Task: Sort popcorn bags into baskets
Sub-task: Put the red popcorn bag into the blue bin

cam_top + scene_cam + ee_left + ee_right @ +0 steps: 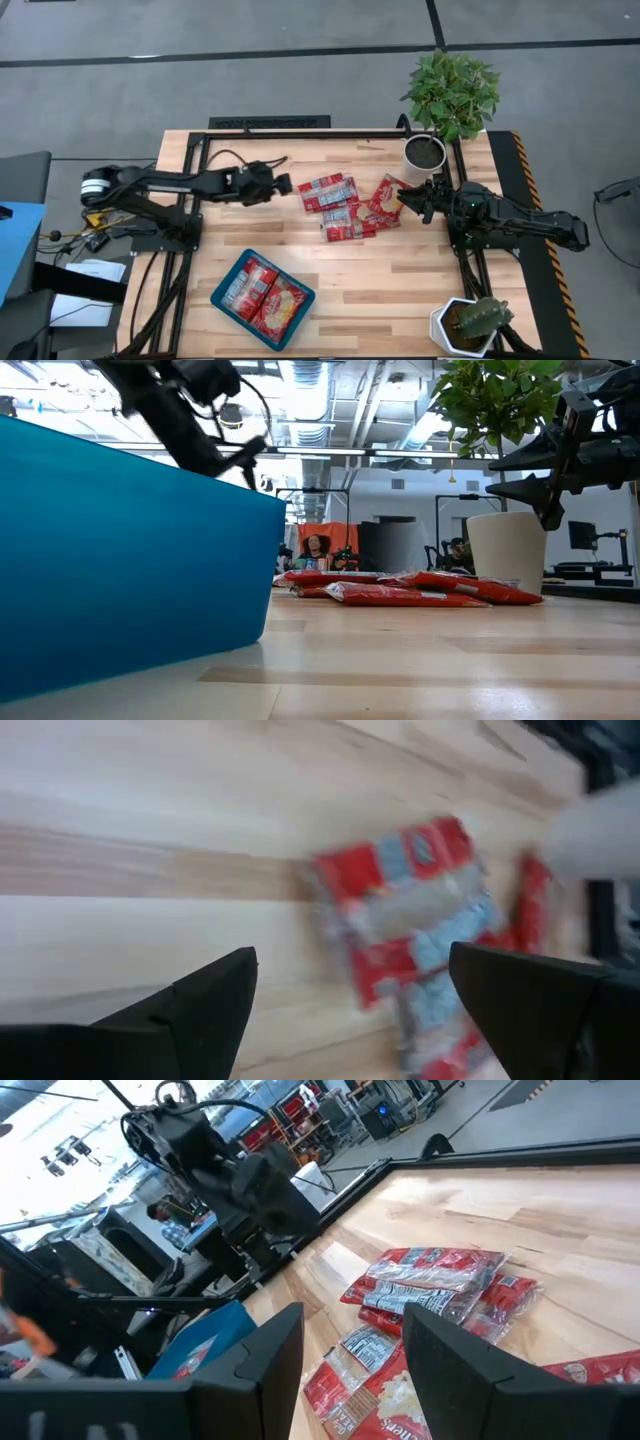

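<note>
The left arm is closing on the pile from one side, while the right arm is holding still at the other. The popcorn bags [347,207] are lying in a loose heap at the middle of the desk [400,280], some overlapping, while a few more are already sitting in the teal-blue tray [224,305] nearer the front edge. The left pincer [280,184] is hovering just beside the heap's left end, fingers spread wide and holding nothing. The right pincer [408,198] is hanging over the heap's right end, close to the white pot [424,155], jaws apart and also empty. This looks like the reach-and-pick step, with most bags yet to be sorted. The next move is calling for one pincer to drop onto a single bag's edge, pinch it free of its neighbours, then carry it across to the tray.
</note>
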Motion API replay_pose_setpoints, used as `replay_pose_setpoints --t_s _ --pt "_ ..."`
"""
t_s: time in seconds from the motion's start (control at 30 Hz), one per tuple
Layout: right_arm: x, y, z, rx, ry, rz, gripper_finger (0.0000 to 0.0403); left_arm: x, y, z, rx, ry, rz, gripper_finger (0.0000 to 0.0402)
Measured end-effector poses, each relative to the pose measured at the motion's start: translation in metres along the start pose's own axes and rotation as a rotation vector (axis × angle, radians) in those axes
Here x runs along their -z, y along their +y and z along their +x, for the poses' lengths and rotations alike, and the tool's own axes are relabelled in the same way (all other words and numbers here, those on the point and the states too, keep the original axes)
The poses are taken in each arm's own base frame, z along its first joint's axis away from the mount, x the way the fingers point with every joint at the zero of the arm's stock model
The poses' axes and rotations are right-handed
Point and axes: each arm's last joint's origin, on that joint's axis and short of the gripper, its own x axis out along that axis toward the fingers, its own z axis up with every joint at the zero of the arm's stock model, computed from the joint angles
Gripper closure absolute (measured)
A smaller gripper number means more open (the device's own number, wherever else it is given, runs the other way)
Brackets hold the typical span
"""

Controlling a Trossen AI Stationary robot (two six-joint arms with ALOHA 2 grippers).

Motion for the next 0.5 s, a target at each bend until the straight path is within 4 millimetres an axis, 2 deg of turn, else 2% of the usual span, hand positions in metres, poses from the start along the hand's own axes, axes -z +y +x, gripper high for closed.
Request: replay_pose_setpoints --t_s 0.1,0.27,0.5 --pt "0.000 0.000 0.000 0.000 0.000 0.000 0.0211 0.005 0.001 0.025 0.016 0.033 -0.018 0.0083" --pt "0.000 0.000 0.000 0.000 -0.001 0.008 0.0214 0.016 0.017 0.063 -0.054 0.093 -0.110 0.0083" --pt "0.000 0.000 0.000 0.000 0.000 0.008 0.0209 0.026 0.016 0.096 0.090 0.092 -0.172 0.0083"
